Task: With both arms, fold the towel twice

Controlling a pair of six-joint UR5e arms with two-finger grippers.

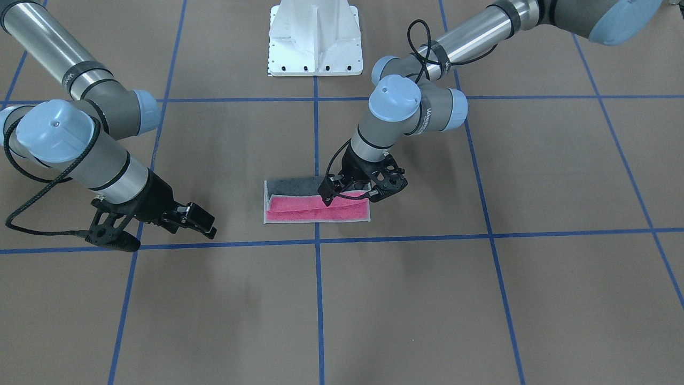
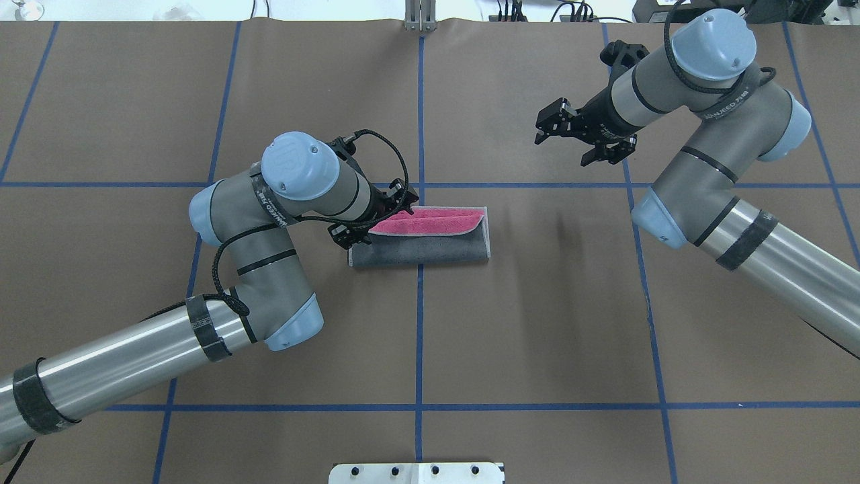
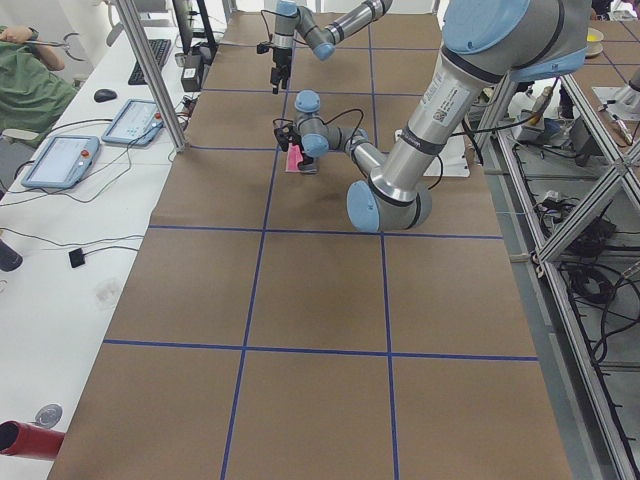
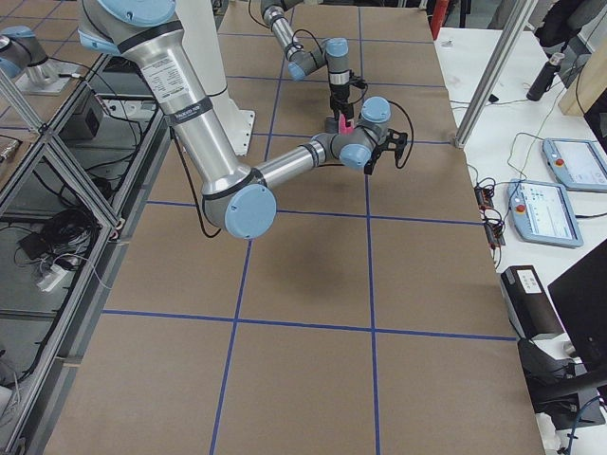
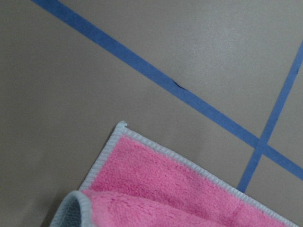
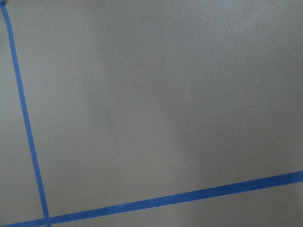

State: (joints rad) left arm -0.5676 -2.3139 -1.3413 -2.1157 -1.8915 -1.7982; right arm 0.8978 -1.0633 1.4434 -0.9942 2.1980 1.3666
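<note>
On the brown counter (image 2: 537, 302), the small pink-and-grey terry towel (image 2: 430, 242) is folded once; the left tool (image 2: 366, 222) is open over its edge (the right tool (image 2: 571, 134), well apart, is held open), and the second fold is judged left.

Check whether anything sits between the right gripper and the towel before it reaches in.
Nothing visible does. The right gripper hangs open above bare table, away from the towel, with only brown covering and blue tape lines between them. The left gripper is already at the towel's opposite end, out of that path.
</note>
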